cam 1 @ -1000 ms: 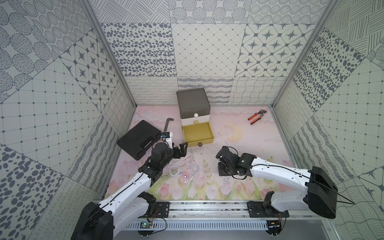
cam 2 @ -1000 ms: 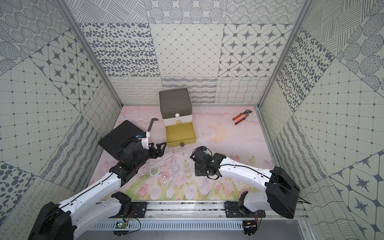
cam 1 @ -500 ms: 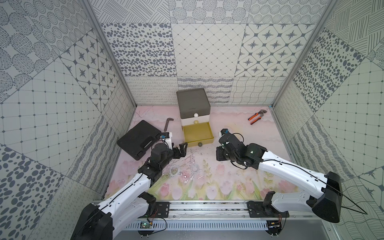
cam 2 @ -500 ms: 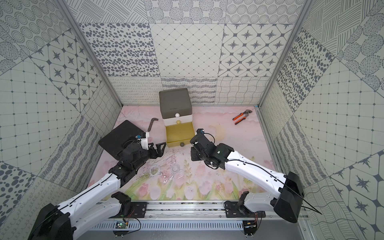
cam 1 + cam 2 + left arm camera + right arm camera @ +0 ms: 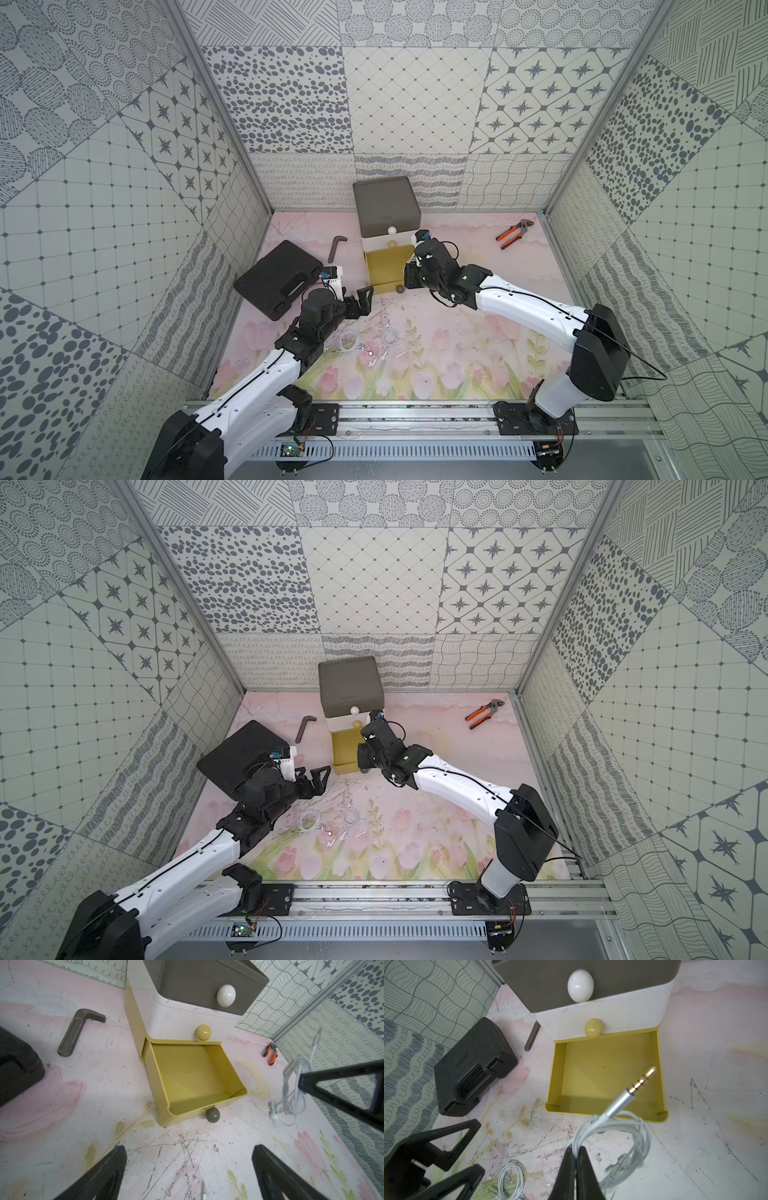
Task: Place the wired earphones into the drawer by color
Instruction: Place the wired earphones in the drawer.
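A flat black case (image 5: 277,278) with a moulded handle lies near the left edge of the counter (image 5: 465,357), whose surface is a scuffed pink floral print. Beside it, toward the back edge, a grey L-shaped metal piece (image 5: 335,247) with teeth lies flat. Orange-handled pliers (image 5: 512,234) rest near the back right corner, jaws toward the corner. Patterned grey-and-white panels (image 5: 415,104) wall three sides, and an aluminium rail (image 5: 415,417) runs along the front edge
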Tool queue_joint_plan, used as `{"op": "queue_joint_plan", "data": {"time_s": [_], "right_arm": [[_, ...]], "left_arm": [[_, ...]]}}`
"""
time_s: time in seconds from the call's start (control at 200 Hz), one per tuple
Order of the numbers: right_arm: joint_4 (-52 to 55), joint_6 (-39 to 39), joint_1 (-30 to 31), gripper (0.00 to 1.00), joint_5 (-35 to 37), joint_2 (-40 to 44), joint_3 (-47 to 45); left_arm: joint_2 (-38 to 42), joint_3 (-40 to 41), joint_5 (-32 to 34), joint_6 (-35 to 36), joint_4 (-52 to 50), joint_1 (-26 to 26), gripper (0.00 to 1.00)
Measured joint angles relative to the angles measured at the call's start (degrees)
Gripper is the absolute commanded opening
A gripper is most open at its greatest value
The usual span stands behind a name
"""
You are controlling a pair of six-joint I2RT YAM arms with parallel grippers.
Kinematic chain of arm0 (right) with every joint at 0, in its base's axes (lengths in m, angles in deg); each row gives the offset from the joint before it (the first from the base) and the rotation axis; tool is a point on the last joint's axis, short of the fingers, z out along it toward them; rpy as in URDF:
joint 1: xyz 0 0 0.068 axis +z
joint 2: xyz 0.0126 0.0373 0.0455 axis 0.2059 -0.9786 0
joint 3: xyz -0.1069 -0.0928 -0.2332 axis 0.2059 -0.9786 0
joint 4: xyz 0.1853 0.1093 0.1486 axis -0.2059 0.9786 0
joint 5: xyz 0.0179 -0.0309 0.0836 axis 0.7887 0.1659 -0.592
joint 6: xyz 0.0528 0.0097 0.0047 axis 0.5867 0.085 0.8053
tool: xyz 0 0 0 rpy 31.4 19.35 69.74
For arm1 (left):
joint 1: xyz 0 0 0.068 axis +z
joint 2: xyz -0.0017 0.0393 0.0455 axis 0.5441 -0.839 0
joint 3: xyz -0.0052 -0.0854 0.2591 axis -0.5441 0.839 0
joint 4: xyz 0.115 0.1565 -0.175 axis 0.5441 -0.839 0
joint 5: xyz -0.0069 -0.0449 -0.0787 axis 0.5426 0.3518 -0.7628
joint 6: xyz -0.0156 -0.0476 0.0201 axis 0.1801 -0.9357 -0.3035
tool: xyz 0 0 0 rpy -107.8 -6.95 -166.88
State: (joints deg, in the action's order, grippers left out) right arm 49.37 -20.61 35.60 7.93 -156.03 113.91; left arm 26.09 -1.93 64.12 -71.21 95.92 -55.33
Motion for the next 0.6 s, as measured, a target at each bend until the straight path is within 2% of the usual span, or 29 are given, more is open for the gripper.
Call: {"op": "queue_joint_plan", "data": {"time_s": [0.345,0.6], "right_arm": [[-11.50,0.11,-1.14,0.00,-0.44,-11.82,4.98],[-15.87,1.07,-1.22,0.00,-0.68,-17.88,6.97]], "left_arm": [[0.92,0.46,1.22,0.00,0.02,0.02,0.99],[1.68,0.94,1.53,0.00,0.02,0.02,0.99]]}}
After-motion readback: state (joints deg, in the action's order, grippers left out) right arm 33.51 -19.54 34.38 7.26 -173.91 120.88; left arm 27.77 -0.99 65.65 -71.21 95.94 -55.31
